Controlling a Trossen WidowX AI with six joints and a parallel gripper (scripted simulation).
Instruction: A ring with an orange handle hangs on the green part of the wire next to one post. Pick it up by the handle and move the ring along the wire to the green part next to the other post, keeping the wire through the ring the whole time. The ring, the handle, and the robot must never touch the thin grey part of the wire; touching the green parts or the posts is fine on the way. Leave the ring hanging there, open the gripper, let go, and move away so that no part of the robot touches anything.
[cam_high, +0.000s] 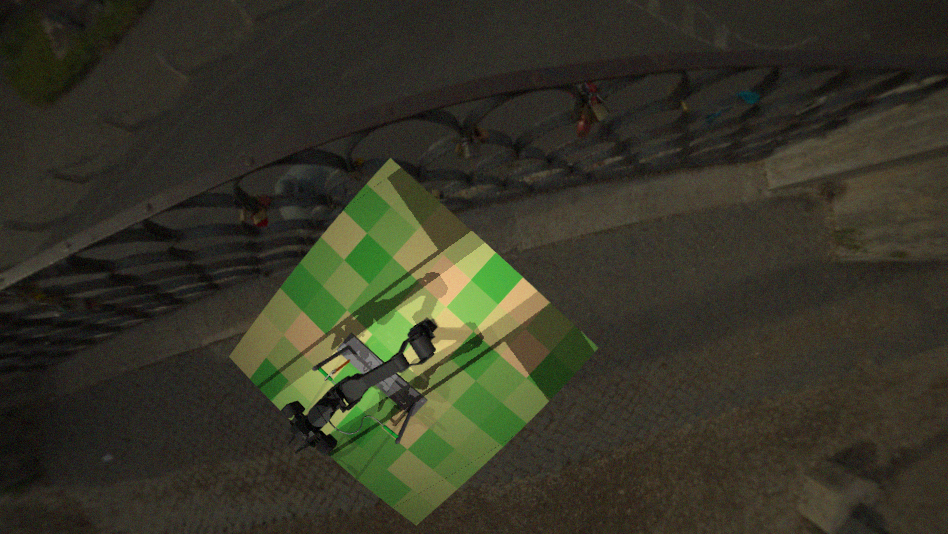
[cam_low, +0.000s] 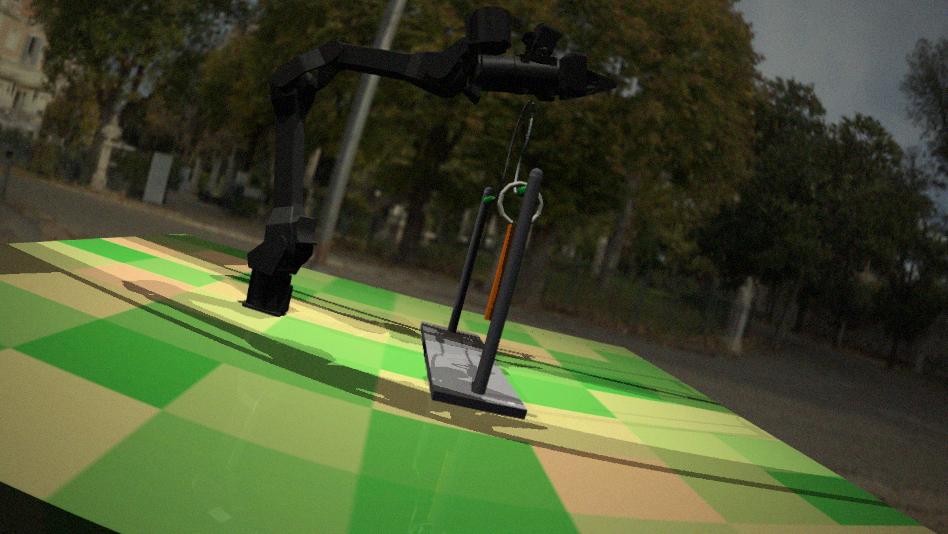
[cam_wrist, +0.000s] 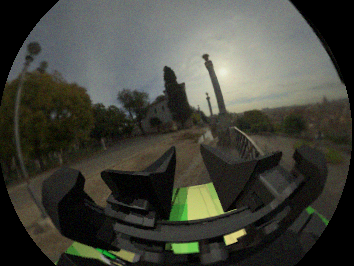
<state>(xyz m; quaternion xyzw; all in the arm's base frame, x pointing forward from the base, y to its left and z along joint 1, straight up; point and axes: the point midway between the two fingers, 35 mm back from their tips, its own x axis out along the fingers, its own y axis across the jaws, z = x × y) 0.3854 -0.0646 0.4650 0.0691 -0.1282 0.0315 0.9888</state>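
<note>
A white ring (cam_low: 519, 200) with an orange handle (cam_low: 498, 271) (cam_high: 339, 364) hangs on the green wire part (cam_low: 524, 190) beside the near dark post (cam_low: 507, 285). The handle hangs straight down between the two posts. The far post (cam_low: 469, 262) has its own green part (cam_low: 488, 197). The thin grey wire (cam_low: 520, 142) loops up high between them. My gripper (cam_low: 600, 82) (cam_high: 306, 429) (cam_wrist: 188, 148) is high above the ring, pointing level and away. Its fingers stand apart with nothing between them; the wrist view shows only ground and sky.
The posts stand on a grey base plate (cam_low: 457, 371) (cam_high: 361, 351) on a green and tan checkered floor (cam_low: 199, 411). The arm's base (cam_low: 268, 291) stands behind the plate to the left. The top of the wire loop comes close under the arm's wrist.
</note>
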